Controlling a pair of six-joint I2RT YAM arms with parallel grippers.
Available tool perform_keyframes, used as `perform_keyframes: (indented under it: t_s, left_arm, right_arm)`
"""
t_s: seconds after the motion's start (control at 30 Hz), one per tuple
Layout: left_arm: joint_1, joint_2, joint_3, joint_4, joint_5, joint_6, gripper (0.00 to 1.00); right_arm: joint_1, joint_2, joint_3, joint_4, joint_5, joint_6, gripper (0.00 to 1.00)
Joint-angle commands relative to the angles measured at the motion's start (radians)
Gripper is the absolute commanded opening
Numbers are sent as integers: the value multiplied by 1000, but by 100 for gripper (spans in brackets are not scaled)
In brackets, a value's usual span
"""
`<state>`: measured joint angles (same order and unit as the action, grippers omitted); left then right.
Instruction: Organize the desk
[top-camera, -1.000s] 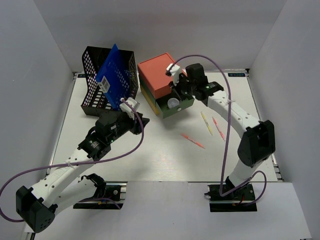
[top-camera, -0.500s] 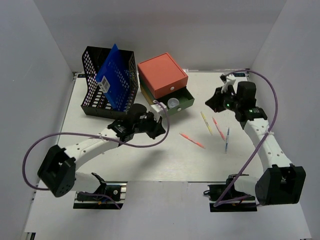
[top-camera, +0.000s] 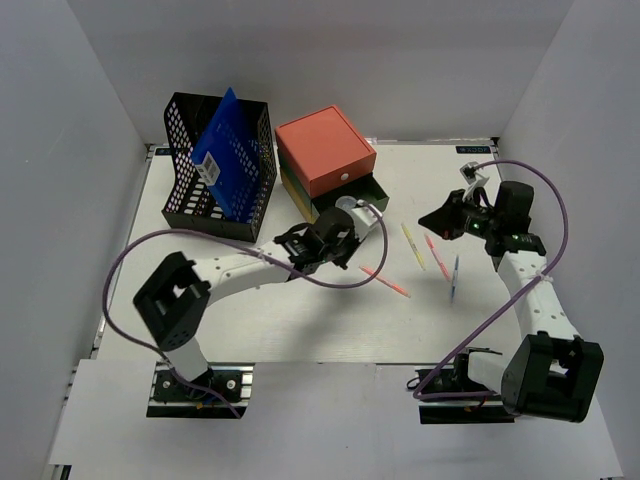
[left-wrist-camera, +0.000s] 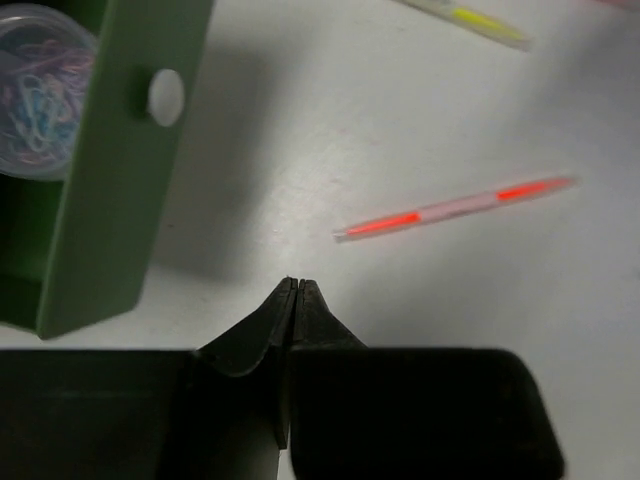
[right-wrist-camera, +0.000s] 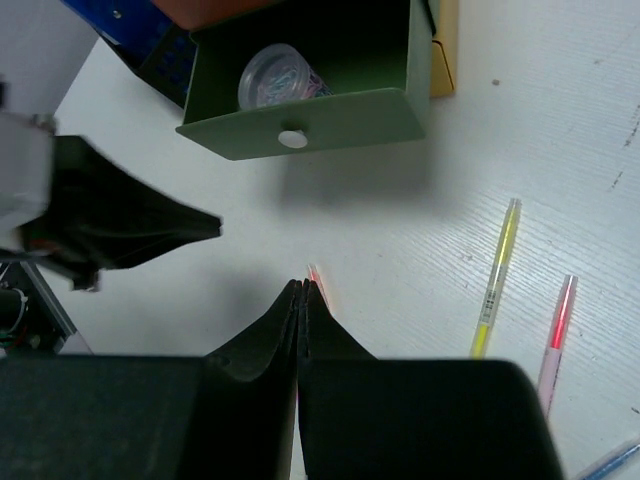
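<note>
Top external view: the white surface (top-camera: 300, 320) spans the enclosure floor, with a black mesh file holder (top-camera: 183, 195) and a coral-topped drawer box (top-camera: 325, 150) at its far side. The left hand (left-wrist-camera: 297, 287), fingers pressed together on nothing, hangs beside the open green drawer (left-wrist-camera: 110, 170) holding a tub of paper clips (left-wrist-camera: 35, 90), near a red-striped pen (left-wrist-camera: 455, 208). The right hand (right-wrist-camera: 303, 287), also pressed together, is near a yellow pen (right-wrist-camera: 497, 275).

yellow pen (left-wrist-camera: 468, 17) blurred, clip tub (left-wrist-camera: 35, 95) cropped
</note>
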<state>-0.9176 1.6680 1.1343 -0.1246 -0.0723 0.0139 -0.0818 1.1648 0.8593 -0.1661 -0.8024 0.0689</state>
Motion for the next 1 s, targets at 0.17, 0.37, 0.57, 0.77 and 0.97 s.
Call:
perform_keyframes:
  t_s: [0.17,0.37,0.57,0.77,0.97]
  left_arm:
    - [0,136,137,-12,-300,144,15]
    - [22,176,163,40,-391,181,17]
    - [31,239,223,37,-442,210,18]
    - [60,280,280,36,-439,212,20]
    - [106,303,315,20,-437,189,22]
  right_arm:
    - [-39,-27,-13,36,-104,-15,0]
    - [-50,-11,-14,34,-118,-21,0]
    - [-52,-1,-11,22,-112,-40,0]
    - [-53,9,-11,22,-101,-47,0]
    - [-55,13,-8,11,-100,-57,0]
